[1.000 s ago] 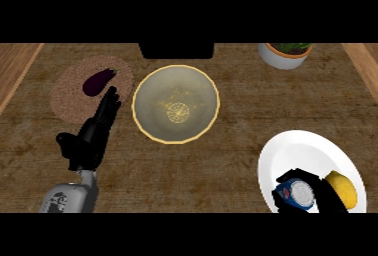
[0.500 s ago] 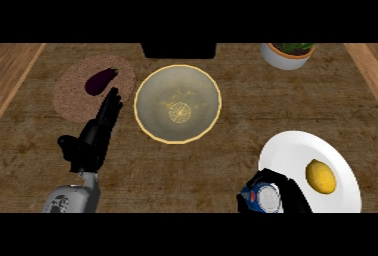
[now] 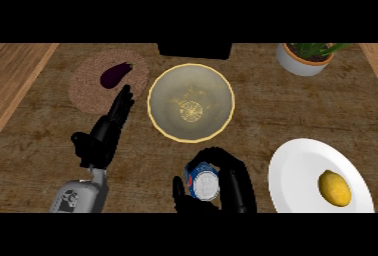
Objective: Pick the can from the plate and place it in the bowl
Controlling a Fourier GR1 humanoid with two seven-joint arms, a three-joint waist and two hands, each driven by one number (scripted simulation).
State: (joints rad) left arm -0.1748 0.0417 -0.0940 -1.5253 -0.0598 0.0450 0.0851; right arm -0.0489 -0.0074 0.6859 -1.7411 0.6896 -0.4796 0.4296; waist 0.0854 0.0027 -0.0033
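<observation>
Right robot hand is in from the lower edge, and it has the blue-and-white metal can with the silver top. Fingers are curled over the far side and the thumb runs down the near-left side, so the can is pinched between them with its top facing up. The can is off the round white plate. It sits left of the plate's rim, over the brown wooden table, just short of the near rim of the wide, yellow-rimmed, glassy bowl. It is not inside the bowl; the curled fingers come up very close to that rim. From this steep angle I can't tell whether the can touches the table or hangs above it.

On the plate, a yellow lemon lies toward the right side.

Over on the left, the left robot hand is spread, fingers straight and pointing up-table, holding nothing. Its fingertips reach the edge of a round brown woven mat, just beside the bowl's left rim. A dark purple eggplant lies on that mat.

At the far right stands a white pot with a green plant. A black block sits at the far edge, behind the bowl.
</observation>
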